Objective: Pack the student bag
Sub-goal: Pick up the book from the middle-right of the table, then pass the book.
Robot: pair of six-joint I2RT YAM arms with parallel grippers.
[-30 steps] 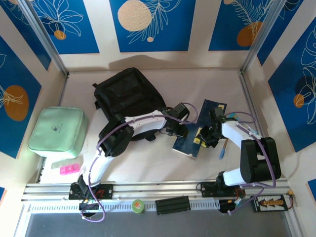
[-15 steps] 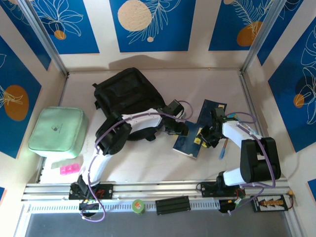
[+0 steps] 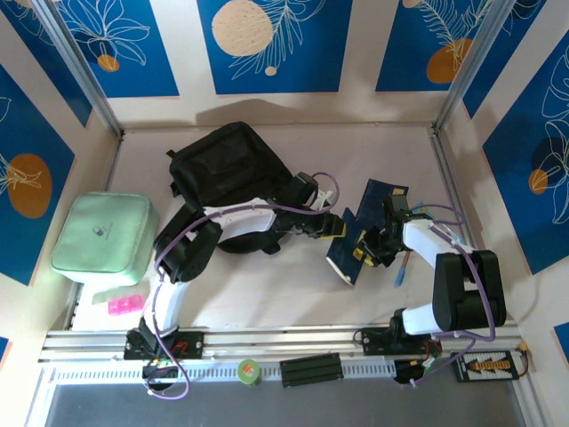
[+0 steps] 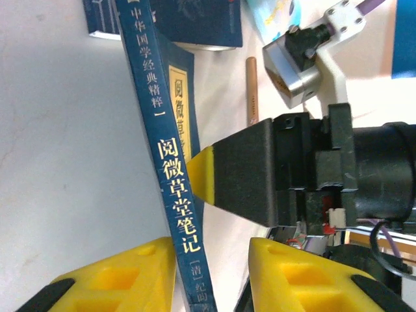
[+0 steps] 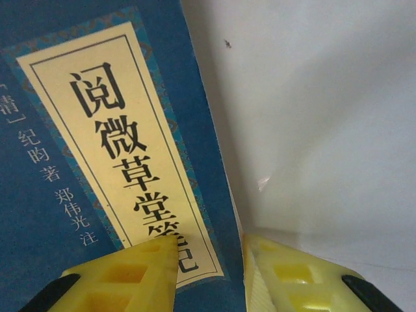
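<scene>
Right claw (image 5: 208,250) — part open against book (image 5: 65,130).

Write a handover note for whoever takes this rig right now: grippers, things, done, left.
Right gripper: part open against the blue book, holding it up on edge right of centre.
Left gripper: open, jaws straddling the book's spine, a gap on one side.
Student bag: lying back left of centre; whether it is unzipped is unclear.
Second blue book flat behind the held one; mint pouch at the left edge.
Done: book tilted up, not yet gripped. Left: get it into the bag, then probably the rest.
</scene>
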